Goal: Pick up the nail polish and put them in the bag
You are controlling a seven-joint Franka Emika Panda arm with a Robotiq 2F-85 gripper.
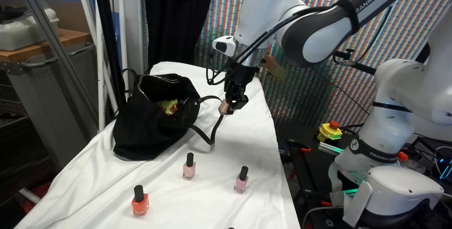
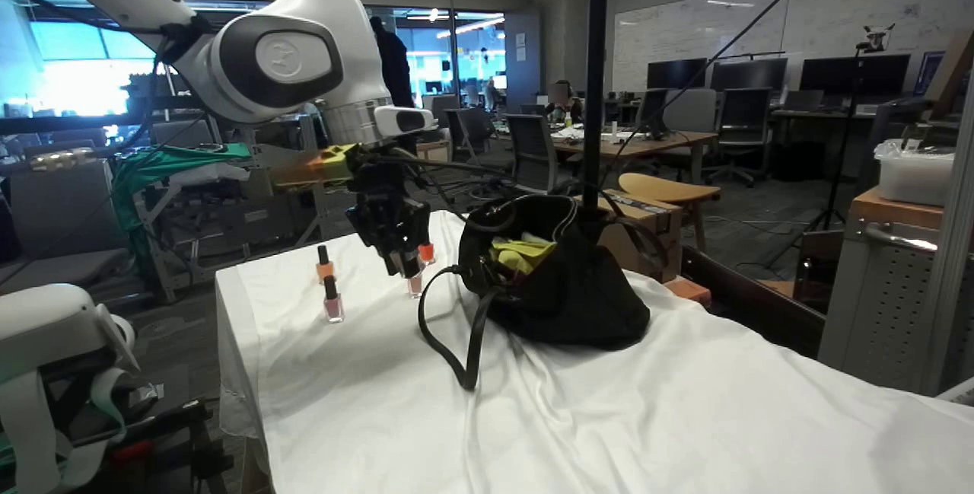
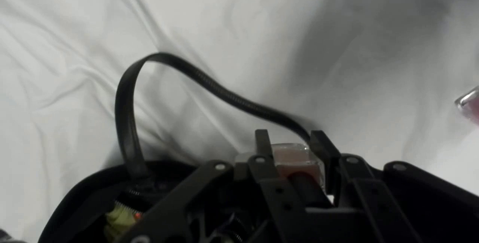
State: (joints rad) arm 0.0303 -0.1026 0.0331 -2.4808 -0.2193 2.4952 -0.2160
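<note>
My gripper (image 1: 235,102) is shut on a pinkish-beige nail polish (image 1: 224,107), held in the air beside the bag (image 1: 148,133). In the wrist view the bottle (image 3: 293,157) sits between the fingers (image 3: 290,140), its dark cap toward the palm. The black bag is open, with yellow-green inside; its loop handle (image 1: 206,137) passes close to the held bottle, touching or apart I cannot tell. On the cloth stand two pink bottles (image 1: 189,171) (image 1: 241,184) and a red-orange one (image 1: 140,205). An orange bottle (image 2: 325,273) also shows in an exterior view.
A white cloth (image 2: 365,403) covers the table, with wrinkles near the bag. The table's edge (image 1: 279,144) runs along the robot's side. A metal cart (image 1: 70,80) and upright poles (image 1: 100,80) stand beyond the bag. An emergency stop (image 1: 329,131) sits near the robot base.
</note>
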